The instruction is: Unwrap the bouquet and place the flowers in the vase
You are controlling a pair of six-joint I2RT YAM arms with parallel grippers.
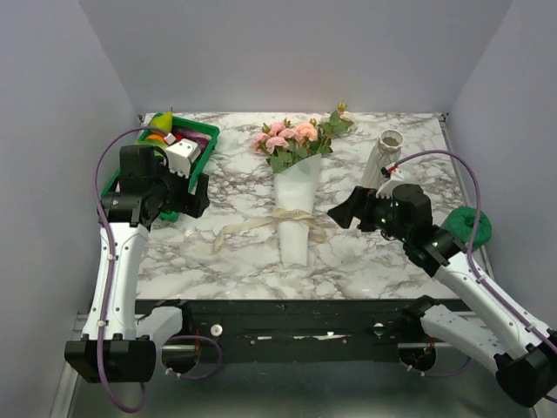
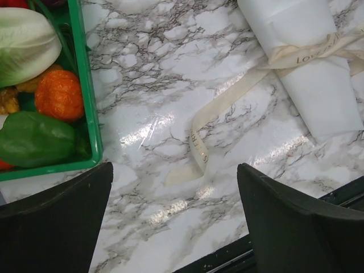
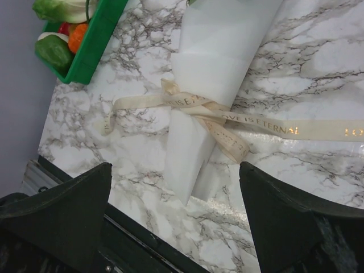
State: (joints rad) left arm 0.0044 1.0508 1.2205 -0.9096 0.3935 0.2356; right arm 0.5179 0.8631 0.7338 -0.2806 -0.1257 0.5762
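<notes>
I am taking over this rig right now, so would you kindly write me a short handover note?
Left gripper: open, empty, above the table by the loose left end of the ribbon.
Right gripper: open, empty, facing the bouquet's lower half from the right.
Bouquet: lies mid-table, tip toward the arms, ribbon tied around it.
Flowers: in the wrap, at the far end.
Vase: standing right rear, nothing in it.
Done: nothing yet.
Left: untie, unwrap, move the flowers into the vase.
</notes>
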